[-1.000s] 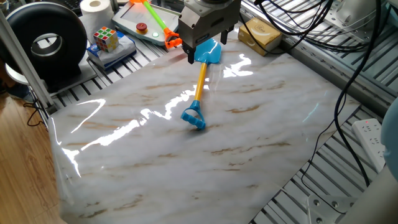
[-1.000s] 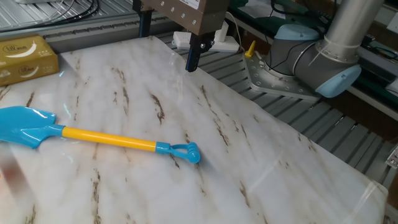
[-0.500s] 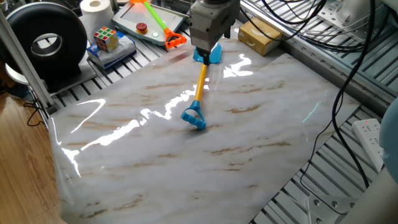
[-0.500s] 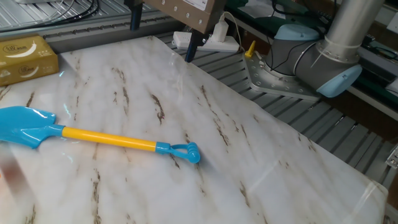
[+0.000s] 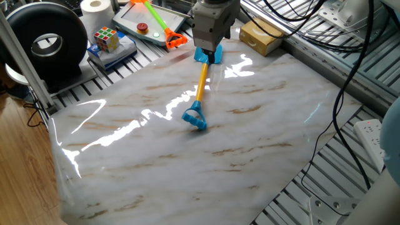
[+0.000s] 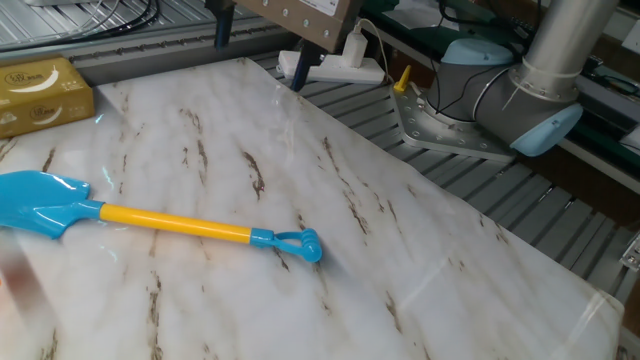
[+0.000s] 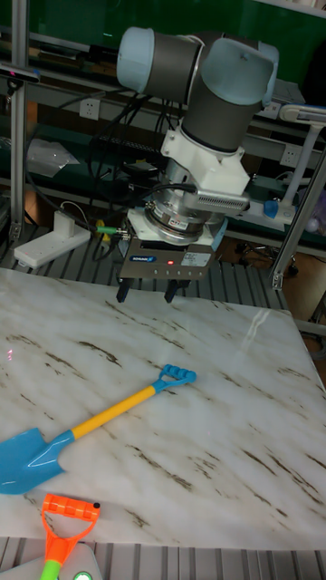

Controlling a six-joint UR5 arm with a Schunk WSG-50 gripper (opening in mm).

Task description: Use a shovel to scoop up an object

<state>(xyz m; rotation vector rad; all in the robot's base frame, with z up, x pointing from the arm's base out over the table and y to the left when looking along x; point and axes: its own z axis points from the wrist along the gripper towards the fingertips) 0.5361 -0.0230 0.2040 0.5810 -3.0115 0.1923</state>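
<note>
Black jaws [image 7: 145, 292] hang open w/ nothing between them, above the marble tabletop [image 6: 420, 260] and not touching it. Shovel [image 7: 81, 422] lies flat, below and out in front of them, untouched, long axis running diagonally, loop end nearest the jaws, blade furthest. Tan block [image 6: 40, 92] sits past the blade end, well apart from the jaws.

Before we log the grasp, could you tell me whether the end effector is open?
Open: the end effector shows two separated fingers holding nothing.

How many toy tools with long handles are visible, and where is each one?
2. The shovel lies on the marble table; the green-shafted tool lies beyond the table's far edge. Others may be hidden.
</note>
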